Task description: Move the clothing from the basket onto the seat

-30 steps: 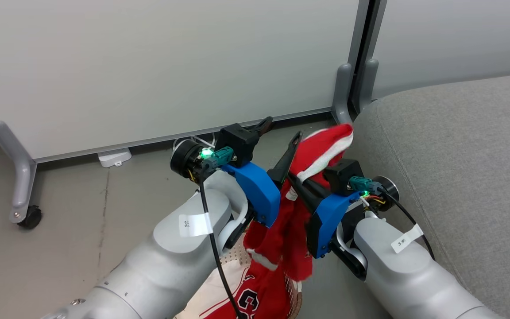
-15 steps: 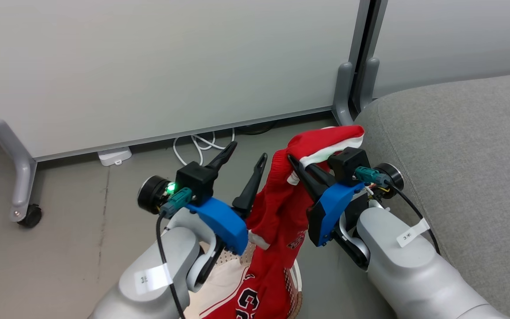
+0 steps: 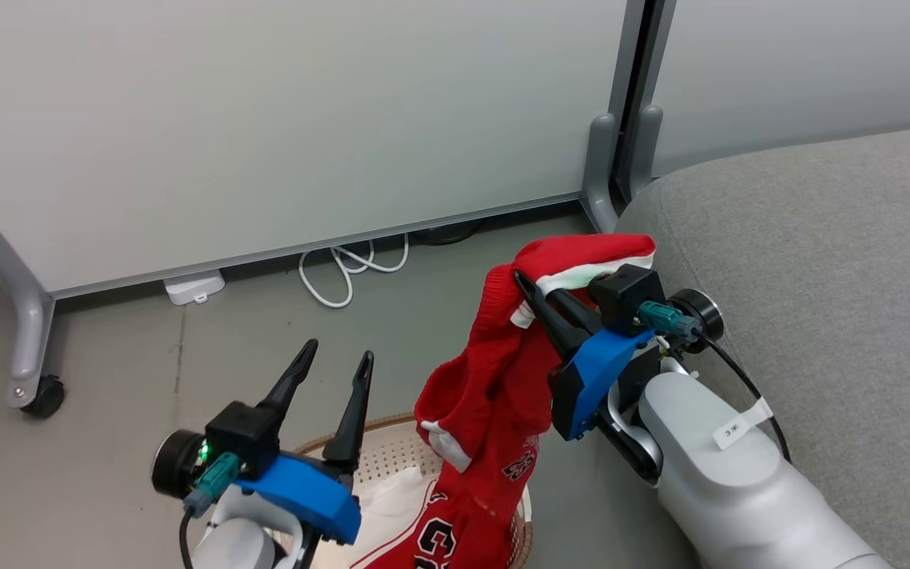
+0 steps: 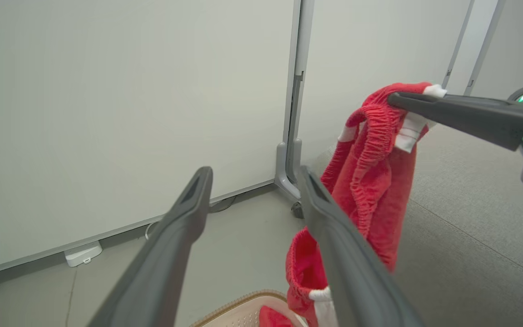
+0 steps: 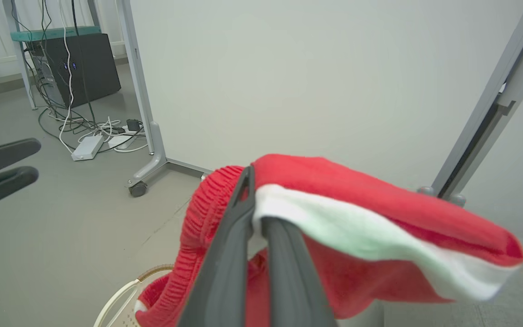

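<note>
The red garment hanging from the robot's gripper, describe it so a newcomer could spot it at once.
Start at the big light-grey sofa; beside its rounded edge a cream basket stands on the floor. Above it the right gripper pinches a red garment. Unlike the lettered red jersey lying in the basket, it is held up, showing a gathered elastic band and white stripe.

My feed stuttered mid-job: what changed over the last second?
The open left pincer drew away from the shorts, back toward the robot and to its left; it gripped nothing. The right pincer stays shut on the shorts, raised beside the seat, their lower end hanging to the basket.
</note>
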`<state>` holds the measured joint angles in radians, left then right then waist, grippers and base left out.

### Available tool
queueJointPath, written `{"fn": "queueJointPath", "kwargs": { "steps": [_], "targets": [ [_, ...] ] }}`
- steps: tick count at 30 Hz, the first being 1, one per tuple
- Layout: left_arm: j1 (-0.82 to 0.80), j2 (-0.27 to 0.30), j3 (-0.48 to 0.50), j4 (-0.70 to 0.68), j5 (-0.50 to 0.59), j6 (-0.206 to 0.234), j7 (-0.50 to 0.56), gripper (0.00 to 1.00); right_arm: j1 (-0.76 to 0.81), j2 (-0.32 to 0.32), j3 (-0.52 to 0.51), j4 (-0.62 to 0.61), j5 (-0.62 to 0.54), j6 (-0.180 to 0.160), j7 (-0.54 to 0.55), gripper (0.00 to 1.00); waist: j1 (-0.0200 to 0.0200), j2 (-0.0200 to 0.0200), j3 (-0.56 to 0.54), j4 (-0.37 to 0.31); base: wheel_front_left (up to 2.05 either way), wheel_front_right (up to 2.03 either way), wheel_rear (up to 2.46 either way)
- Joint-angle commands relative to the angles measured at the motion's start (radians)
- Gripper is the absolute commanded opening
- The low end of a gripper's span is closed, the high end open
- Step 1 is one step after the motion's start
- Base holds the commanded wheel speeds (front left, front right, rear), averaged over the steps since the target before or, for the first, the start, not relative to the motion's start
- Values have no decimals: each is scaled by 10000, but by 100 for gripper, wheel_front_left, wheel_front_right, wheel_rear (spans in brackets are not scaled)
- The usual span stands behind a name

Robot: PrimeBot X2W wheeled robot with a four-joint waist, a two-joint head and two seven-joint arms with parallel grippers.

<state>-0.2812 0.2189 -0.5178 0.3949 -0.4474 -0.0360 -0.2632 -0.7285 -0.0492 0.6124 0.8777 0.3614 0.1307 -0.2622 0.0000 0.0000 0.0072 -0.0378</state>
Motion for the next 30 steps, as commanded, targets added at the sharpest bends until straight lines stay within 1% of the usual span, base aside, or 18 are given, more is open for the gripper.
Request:
{"fn": "queueJointPath", "kwargs": {
  "steps": [1, 8, 17, 23, 30],
  "targets": [
    [383, 48, 286, -146, 179, -39, -25, 100, 173, -21, -62, -78, -56, 1, -35, 0, 0, 0, -12, -14, 0, 0, 0],
    [1321, -192, 1398, -496, 716, -271, -25, 100, 313, -21, -308, -218, -266, 1, -35, 0, 0, 0, -35, -43, 0, 0, 0],
    [1593, -568, 2055, -365, 1266, -610, -25, 100, 477, -21, -476, -255, -360, 1, -35, 0, 0, 0, -78, -132, 0, 0, 0],
    [1512, -842, 2173, -197, 1515, -790, -25, 100, 457, -26, -501, -244, -356, 1, -34, 0, 0, 0, -46, -533, 0, 0, 0],
    [1354, -967, 2273, -120, 1682, -885, -24, 100, 385, -39, -480, -288, -353, 1, -34, 0, 0, 0, 49, -1370, 0, 0, 0]
  ]
}}
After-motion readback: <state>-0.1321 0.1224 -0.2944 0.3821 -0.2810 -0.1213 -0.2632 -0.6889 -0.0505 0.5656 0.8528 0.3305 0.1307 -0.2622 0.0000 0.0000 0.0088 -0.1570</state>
